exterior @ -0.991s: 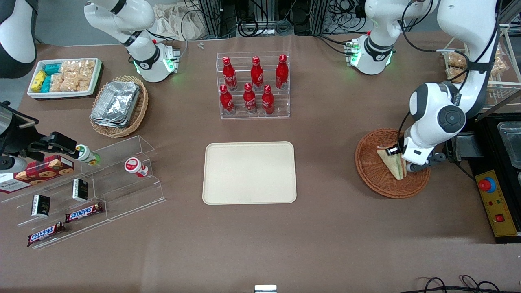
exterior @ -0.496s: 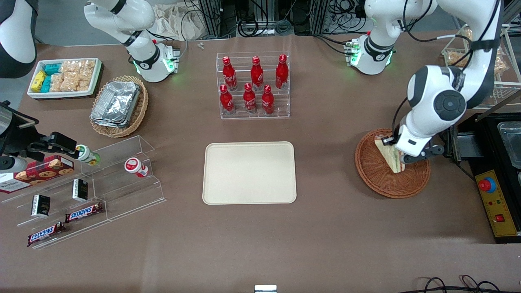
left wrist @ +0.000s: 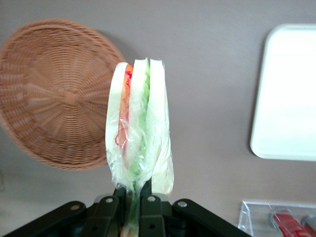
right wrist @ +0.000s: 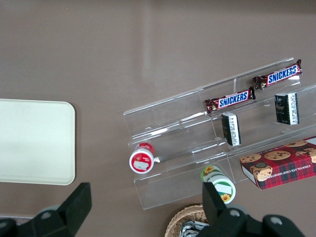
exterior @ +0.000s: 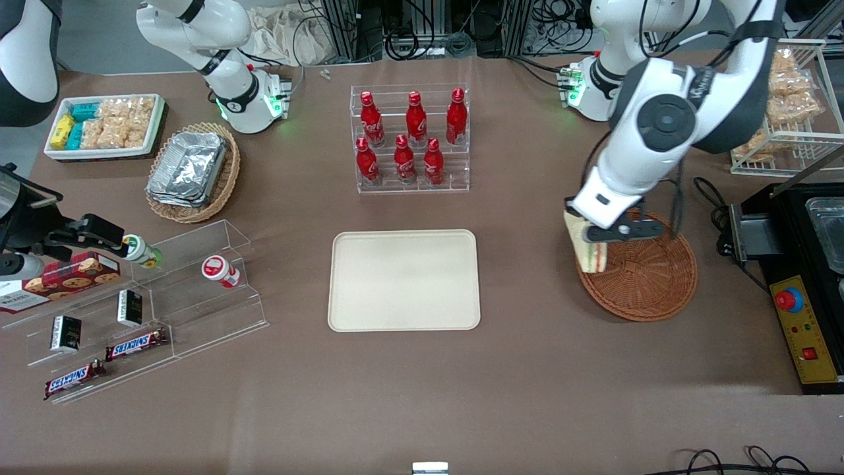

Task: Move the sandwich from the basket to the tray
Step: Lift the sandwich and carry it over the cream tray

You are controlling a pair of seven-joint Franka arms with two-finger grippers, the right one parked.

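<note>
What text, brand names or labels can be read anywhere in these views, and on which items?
"SNICKERS": on two chocolate bars on the clear acrylic display steps.
Red bottles: white script, too small to read.
Red cookie box, small dark packets: print unreadable.
Sandwich, held in the shut gripper above the basket rim: no label visible.
Tray: no markings.

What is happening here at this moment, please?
The left arm's tool is shut on a wrapped sandwich and holds it in the air above the rim of the reddish-brown basket, on the side toward the tray. The basket has nothing else in it, and the tray has nothing on it yet, so the placing is not done.
</note>
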